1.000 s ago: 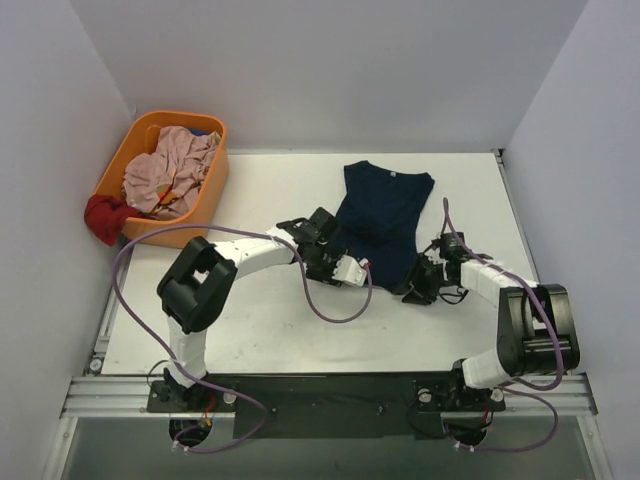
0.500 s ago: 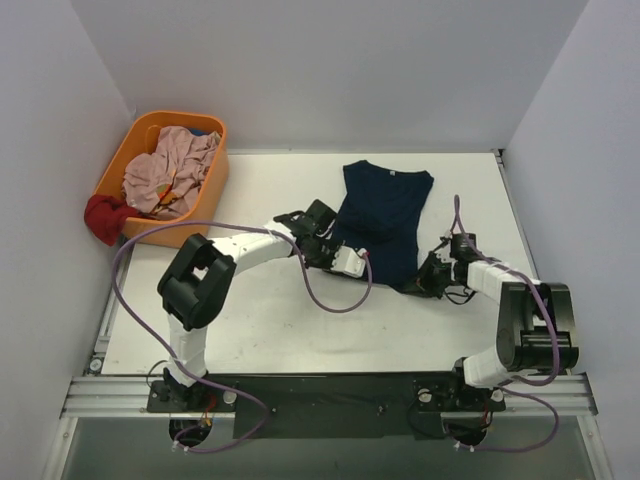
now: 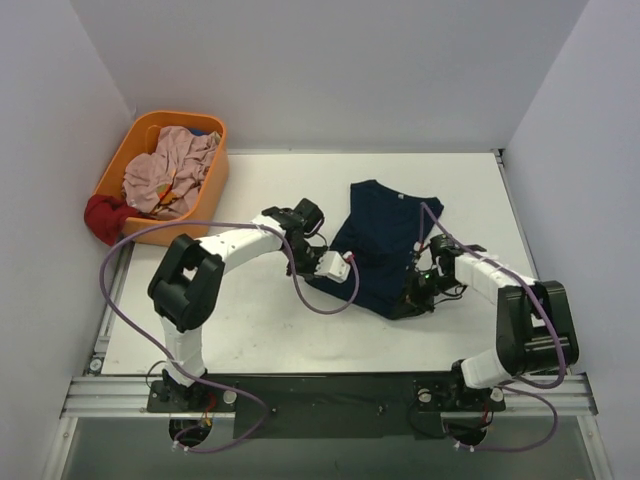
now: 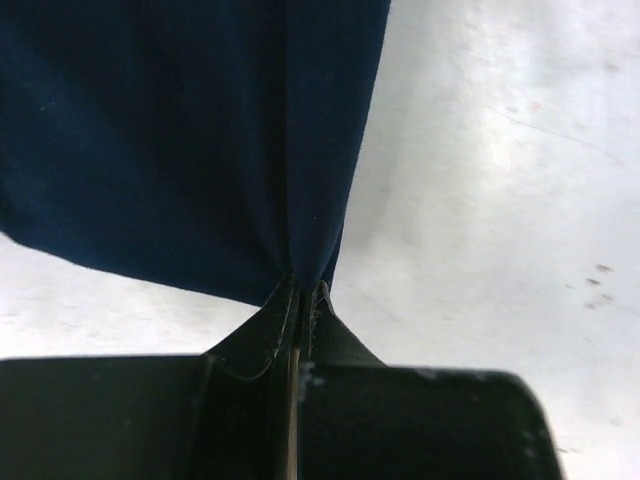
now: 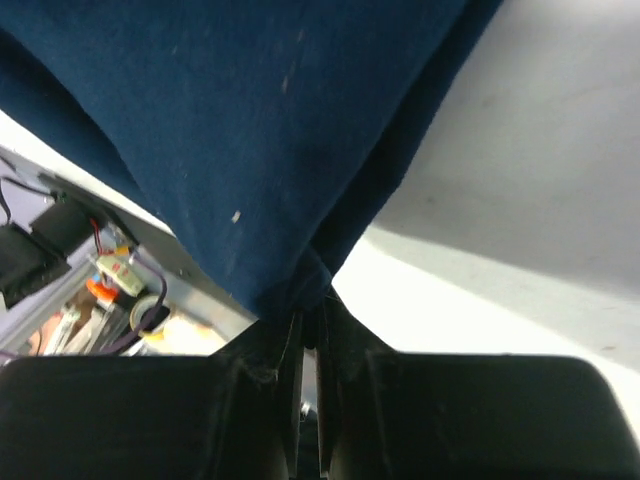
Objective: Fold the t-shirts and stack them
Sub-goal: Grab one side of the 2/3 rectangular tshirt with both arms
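Bench [image 3: 240, 340]: white, matt, faintly speckled, enclosed on three sides by plain pale walls [image 3: 330, 70]. Navy t-shirt [image 3: 385, 240] lies right of centre. Left claw [image 4: 300, 292] is clamped on its lower left edge and right claw [image 5: 310, 322] on its lower right corner, with fabric bunched in each. Orange basket [image 3: 213, 195], upper left, holds pink garments [image 3: 170, 172] — red cloth [image 3: 103, 217] hangs outside.

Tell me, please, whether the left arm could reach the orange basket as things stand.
Probably not yet: its fingers are shut on an edge of the navy t-shirt, so it must let go first. Otherwise the basket sits on its side, with nothing visible between them.
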Robot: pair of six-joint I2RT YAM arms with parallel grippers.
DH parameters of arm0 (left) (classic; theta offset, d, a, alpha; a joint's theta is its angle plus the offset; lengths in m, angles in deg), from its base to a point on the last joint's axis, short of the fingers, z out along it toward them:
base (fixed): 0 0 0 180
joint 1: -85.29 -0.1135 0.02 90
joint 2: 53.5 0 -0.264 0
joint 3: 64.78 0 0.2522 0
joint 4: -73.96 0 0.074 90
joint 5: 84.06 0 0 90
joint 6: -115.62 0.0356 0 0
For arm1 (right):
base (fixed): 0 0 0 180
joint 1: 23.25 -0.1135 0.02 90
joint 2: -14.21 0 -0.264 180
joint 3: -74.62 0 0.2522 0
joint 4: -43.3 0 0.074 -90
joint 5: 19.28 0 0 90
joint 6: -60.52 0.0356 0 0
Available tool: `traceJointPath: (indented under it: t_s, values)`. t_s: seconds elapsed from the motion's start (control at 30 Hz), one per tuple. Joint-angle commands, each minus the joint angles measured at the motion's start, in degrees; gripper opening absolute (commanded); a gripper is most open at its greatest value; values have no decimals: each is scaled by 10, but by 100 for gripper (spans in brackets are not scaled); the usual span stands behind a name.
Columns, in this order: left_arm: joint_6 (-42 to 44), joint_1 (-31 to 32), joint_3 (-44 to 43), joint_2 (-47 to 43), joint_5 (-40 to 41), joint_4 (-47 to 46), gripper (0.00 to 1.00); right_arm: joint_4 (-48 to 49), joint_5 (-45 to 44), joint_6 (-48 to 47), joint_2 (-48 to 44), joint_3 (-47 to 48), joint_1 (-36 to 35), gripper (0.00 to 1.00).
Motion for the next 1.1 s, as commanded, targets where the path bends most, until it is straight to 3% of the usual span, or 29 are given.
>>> traceJointPath:
  t_s: [0.0,0.1,0.17,0.2,0.23,0.27,0.33,0.4,0.47,0.53,0.57,0.63,0.7,0.93,1.07]
  values:
    - [12,1,40,-43,7,81,0,-105,25,48,2,-33,-35,0]
    - [7,3,54,-56,2,88,0,-121,0,73,-53,-64,-34,4]
    - [2,3,57,-61,-5,91,19,-116,4,84,-64,-75,-34,33]
    - [4,3,55,-62,-13,107,37,-115,7,86,-62,-75,-33,38]
    - [6,3,47,-61,-18,114,45,-115,8,86,-60,-69,-32,43]
    - [9,2,41,-60,-25,135,60,-121,10,86,-61,-60,-26,44]
    - [13,-1,12,-57,-23,160,67,-146,-6,83,-79,-38,-9,45]
    - [7,-14,-27,-52,-18,174,69,-187,-55,78,-109,-1,19,46]
    - [-16,-30,-100,-40,-36,183,70,-214,-124,74,-135,46,28,45]
    - [-70,-44,-151,-20,-72,167,67,-181,-150,83,-140,78,5,33]
    - [-129,-47,-159,-15,-98,127,55,-132,-151,99,-137,82,-5,21]
    - [-223,-47,-163,5,-110,49,26,-22,-120,121,-107,80,-42,7]
    - [-267,-39,-161,28,-127,14,18,44,-118,151,-58,82,-56,1]
    - [-302,-22,-121,65,-148,-108,16,144,-110,176,110,137,-41,0]
    - [-344,-16,-131,104,-121,-180,16,182,-120,197,142,124,-3,0]
